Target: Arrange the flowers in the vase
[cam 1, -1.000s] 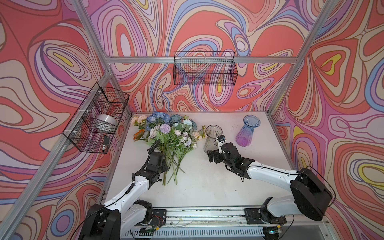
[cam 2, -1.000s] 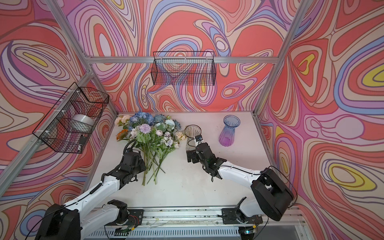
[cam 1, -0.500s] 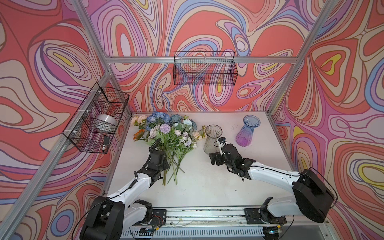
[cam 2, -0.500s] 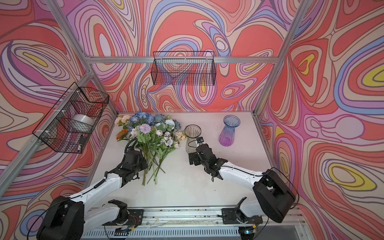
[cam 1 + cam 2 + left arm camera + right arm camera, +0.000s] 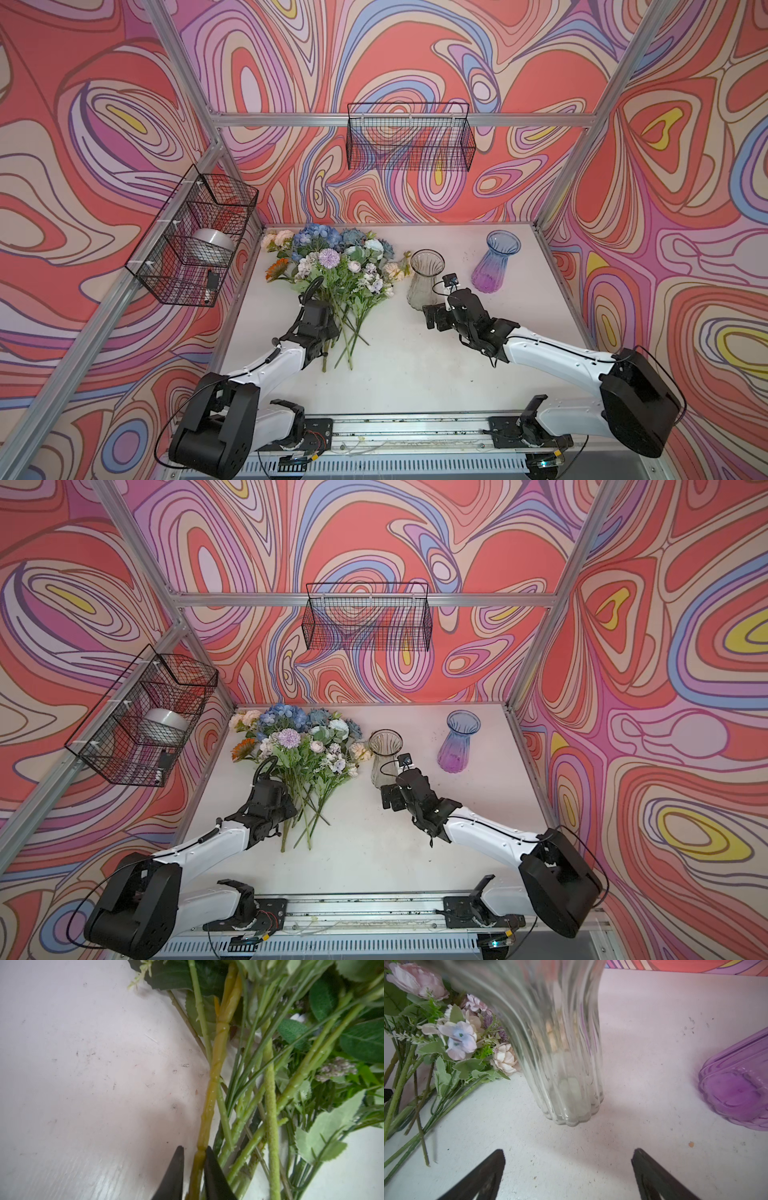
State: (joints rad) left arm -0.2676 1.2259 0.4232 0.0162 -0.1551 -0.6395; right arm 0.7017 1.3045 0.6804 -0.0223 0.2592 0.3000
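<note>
Flowers [image 5: 340, 266] lie in one bunch on table [image 5: 415, 374], left-rear; heads twd back wall, stems twd robot base. L gripper [image 5: 195, 1167] is low at the stem ends, fingertips closing around a single yellow-green stem [image 5: 214, 1076] at the bunch's edge. R gripper [image 5: 569, 1155] has jaws wide apart, low over table, facing clear vase [image 5: 562, 1064], not touching it. Clear vase stands upright just right of the blooms. Purple vase [image 5: 496, 262] stands upright further right, apart.
</note>
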